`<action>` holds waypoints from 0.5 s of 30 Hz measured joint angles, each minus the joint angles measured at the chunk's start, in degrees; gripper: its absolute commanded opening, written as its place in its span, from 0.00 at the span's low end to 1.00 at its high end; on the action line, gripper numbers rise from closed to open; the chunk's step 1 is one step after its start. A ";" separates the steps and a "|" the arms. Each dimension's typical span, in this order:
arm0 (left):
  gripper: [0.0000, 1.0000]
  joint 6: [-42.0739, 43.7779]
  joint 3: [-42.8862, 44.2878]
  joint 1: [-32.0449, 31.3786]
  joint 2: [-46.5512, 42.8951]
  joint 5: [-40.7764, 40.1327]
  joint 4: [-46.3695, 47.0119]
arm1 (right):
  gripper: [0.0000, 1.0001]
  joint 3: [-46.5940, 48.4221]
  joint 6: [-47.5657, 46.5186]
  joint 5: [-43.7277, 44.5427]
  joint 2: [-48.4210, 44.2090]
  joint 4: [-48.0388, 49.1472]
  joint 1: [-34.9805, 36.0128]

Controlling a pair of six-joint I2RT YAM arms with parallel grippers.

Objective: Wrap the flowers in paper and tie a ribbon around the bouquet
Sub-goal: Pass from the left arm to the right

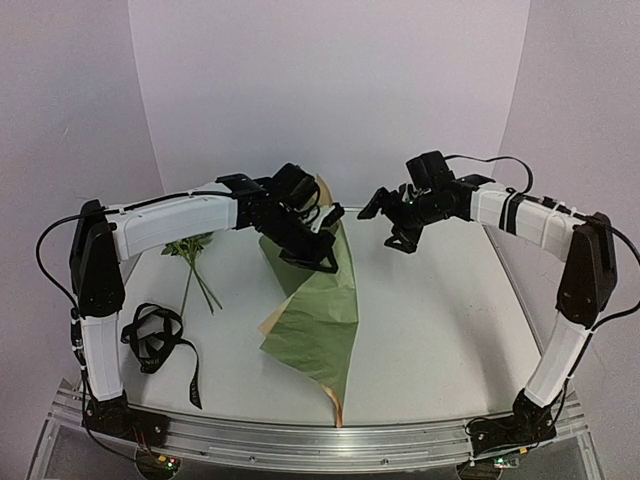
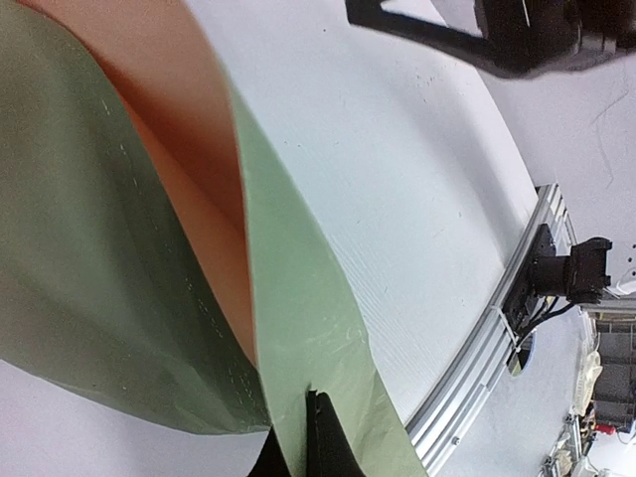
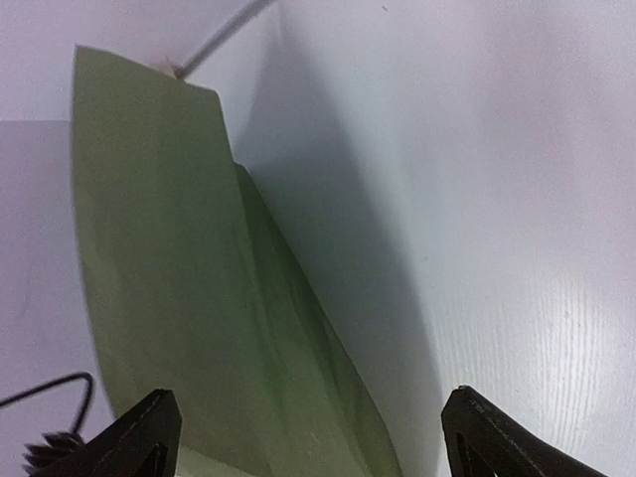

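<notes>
At the middle of the desk (image 1: pixel 440 320), the paper (image 1: pixel 318 310) is pinched by the left jaws, closed tight on its raised far edge, so the sheet hangs folded with its olive face out and its tan-orange face showing inside the curl in the left wrist view. Its long axis runs from that raised far end down toward the near edge of the desk, where its tip rests. The right jaws stand wide and hold nothing, hovering above the bare desk just to the right of the sheet's raised end, with the olive face straight ahead of them in the right wrist view. The flowers (image 1: pixel 190 250) lie flat on the desk well to the left of the paper, partly hidden behind the left arm (image 1: pixel 170 222), with their stems pointing toward the near edge. They are apart from the sheet, on the far side of it from the free jaws, so I judge the left arm the nearer one, though it is occupied. The ribbon (image 1: pixel 155 340) lies coiled near the left base, untouched. Count: one sheet, one bunch, one ribbon, two arms.
</notes>
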 measured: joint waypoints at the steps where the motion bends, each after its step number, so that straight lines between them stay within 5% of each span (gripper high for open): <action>1: 0.00 0.33 0.00 -0.11 0.00 0.01 -0.03 | 0.97 1.44 0.99 -0.26 0.86 0.80 -0.54; 15: 0.00 4.81 0.15 -3.19 0.38 1.43 -3.01 | 0.98 28.06 5.13 -10.50 19.25 2.54 -4.35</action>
